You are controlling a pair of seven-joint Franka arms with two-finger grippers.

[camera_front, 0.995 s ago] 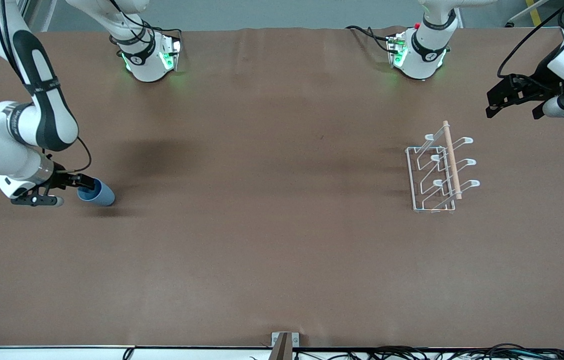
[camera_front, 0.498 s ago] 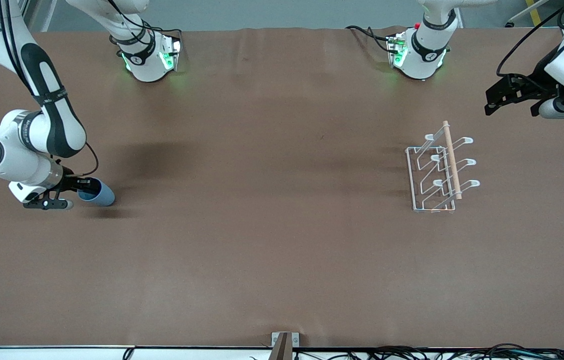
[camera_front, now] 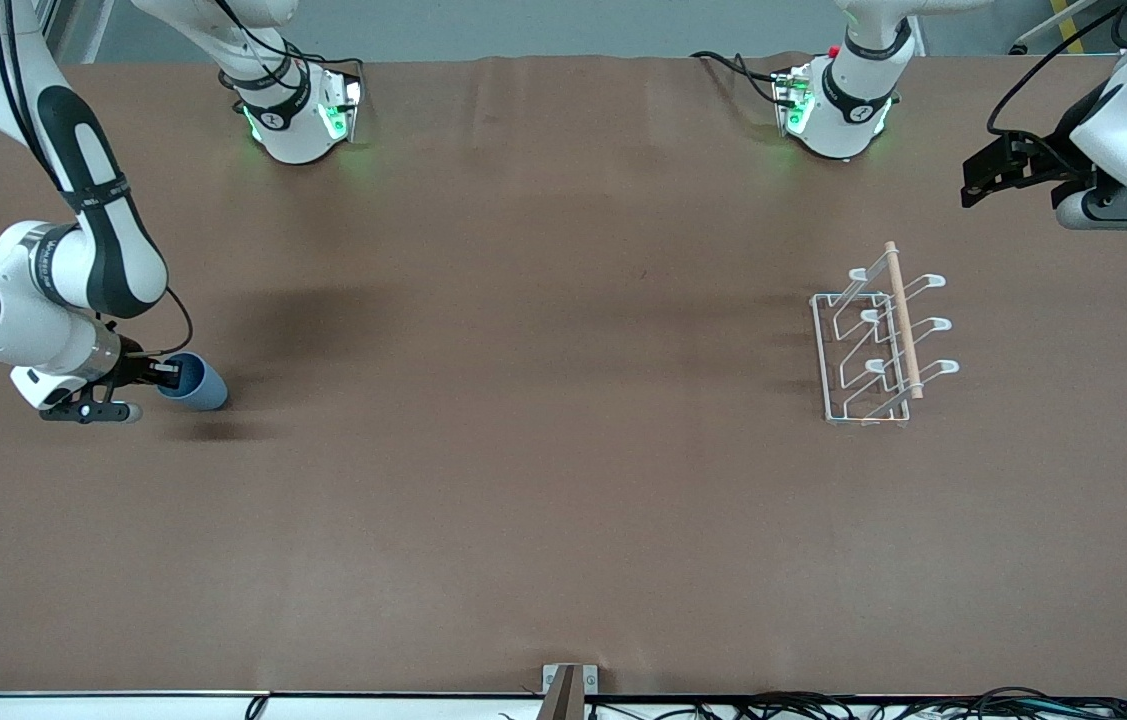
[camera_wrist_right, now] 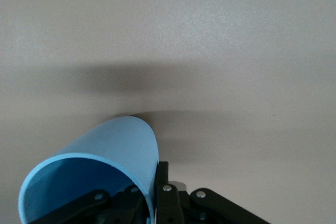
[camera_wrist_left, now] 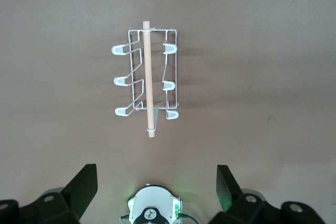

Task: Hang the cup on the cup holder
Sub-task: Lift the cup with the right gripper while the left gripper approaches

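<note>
One right end effector (camera_front: 166,376) clamped on the cup (camera_front: 195,384)'s rim.

Surface (camera_front: 543,450): broad, brown, matte covering with faint creases and soft shadows. Metal bracket (camera_front: 568,685): small, fixed at the middle of the surface's edge nearest the front camera. Cables (camera_front: 873,708): dark bundle lying along that same edge, toward the left arm's end.

Pretty clearly a robotics lab: two white robot arm bases with green status lights (camera_front: 298,115) bolted onto a plain brown covered counter (camera_front: 523,480), plus a tangle of black cables (camera_front: 823,708) along its edge.
</note>
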